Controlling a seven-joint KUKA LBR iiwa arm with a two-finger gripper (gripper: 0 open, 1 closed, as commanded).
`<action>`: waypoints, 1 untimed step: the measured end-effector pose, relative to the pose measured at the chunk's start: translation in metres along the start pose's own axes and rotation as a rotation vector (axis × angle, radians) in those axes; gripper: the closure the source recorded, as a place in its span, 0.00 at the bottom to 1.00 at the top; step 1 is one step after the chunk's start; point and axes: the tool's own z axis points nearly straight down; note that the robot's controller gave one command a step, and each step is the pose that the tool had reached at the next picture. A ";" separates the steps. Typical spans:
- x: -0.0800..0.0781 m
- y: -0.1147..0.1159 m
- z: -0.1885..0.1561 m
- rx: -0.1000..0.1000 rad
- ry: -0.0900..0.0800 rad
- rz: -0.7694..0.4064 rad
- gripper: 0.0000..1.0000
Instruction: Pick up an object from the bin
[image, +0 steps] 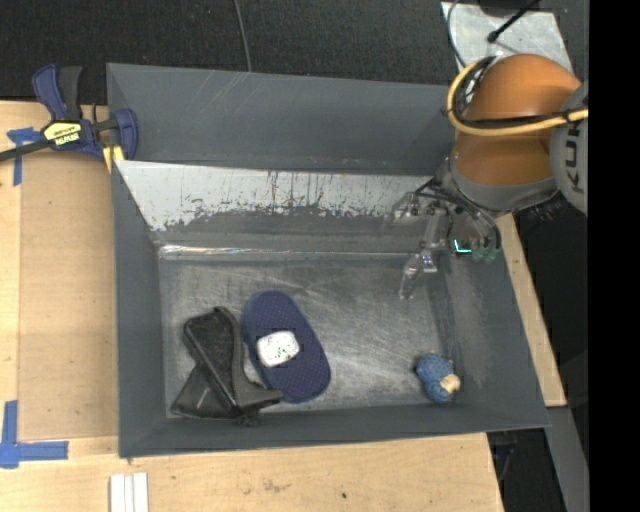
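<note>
The arm's metal fingers (414, 268) are hanging below the orange wrist cover (510, 125), over bare floor in the back right part of the grey metal bin (300, 130) and close to its back wall. Whether they are standing apart or together cannot be told. The nearest thing, a small blue lump with a tan end (437, 378), is lying in the front right corner, well apart from them. At the front left, a dark blue oval pad with a white patch (288, 348) is lying just beside a black angular flat piece (213, 362), touching its right side.
</note>
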 end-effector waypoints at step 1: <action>0.058 0.101 -0.008 -0.002 -0.005 -0.263 0.00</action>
